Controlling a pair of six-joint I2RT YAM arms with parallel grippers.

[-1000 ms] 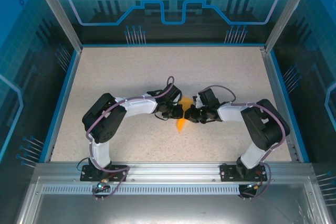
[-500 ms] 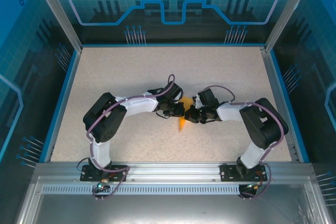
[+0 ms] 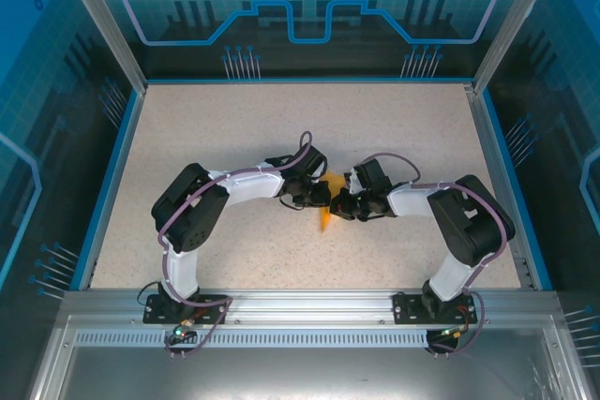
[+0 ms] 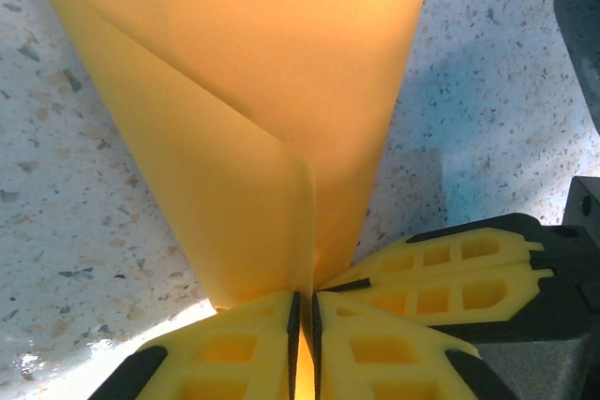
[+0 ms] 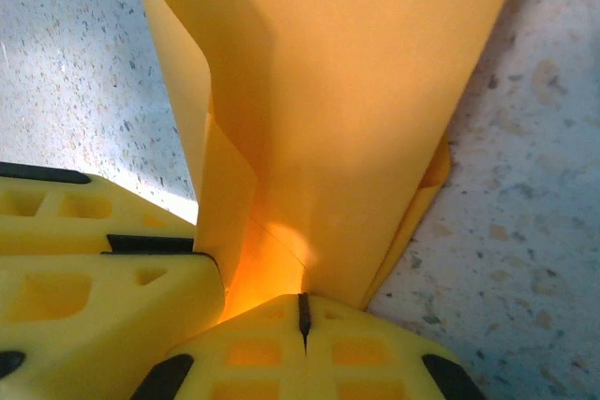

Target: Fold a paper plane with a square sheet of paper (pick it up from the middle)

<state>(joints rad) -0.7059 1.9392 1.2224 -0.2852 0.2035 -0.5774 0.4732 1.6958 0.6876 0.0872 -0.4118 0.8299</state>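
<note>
My left gripper [image 4: 301,318] clamped on paper [image 4: 253,91]; right gripper [image 5: 302,318] just squeezed fully tight beside it. Arms barely moved. Crease being pressed, I judge.

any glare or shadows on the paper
Left wrist: the orange paper is sharp, with a soft shadow on the table to its right and a bright patch at lower left. Right wrist: a light spot glows low on the paper, no harsh glare. Top external: even light, paper small.
</note>
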